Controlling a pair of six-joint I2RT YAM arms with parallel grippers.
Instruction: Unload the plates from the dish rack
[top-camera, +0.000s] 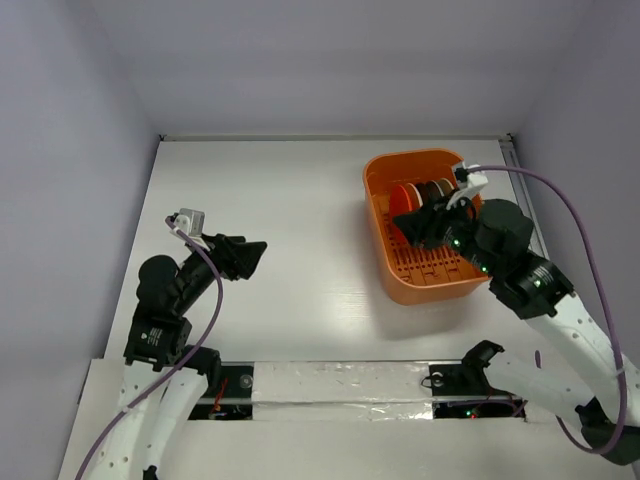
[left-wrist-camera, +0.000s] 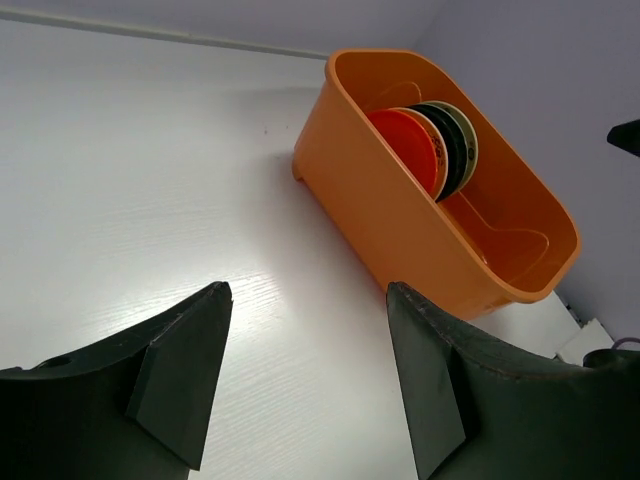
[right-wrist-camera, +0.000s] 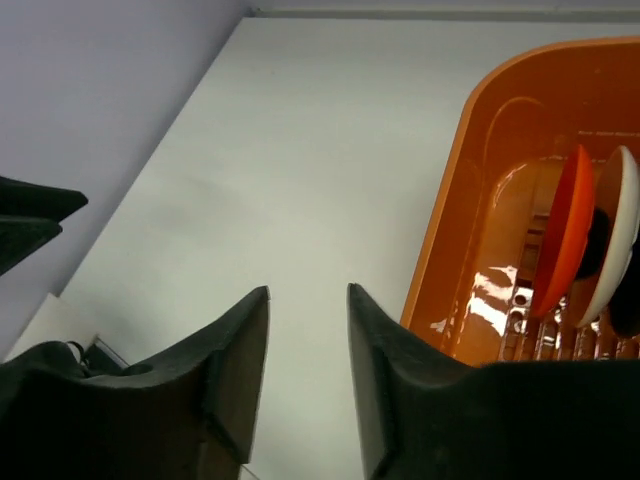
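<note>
Rack (top-camera: 436, 290): orange tub standing on the bench (top-camera: 290, 200).
Plates (left-wrist-camera: 425, 150): upright on edge, side by side in the rack's far half.
Left fingers (left-wrist-camera: 180, 380): spread wide, empty, well left of the rack.
Right fingers (right-wrist-camera: 230, 380): parted, empty, above the rack, near the plates.

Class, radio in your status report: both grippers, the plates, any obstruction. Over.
Left gripper open, empty, off to the side. Right gripper open, empty, above dish rack. Plates standing on edge in rack, none out. Nothing seen blocking.
</note>
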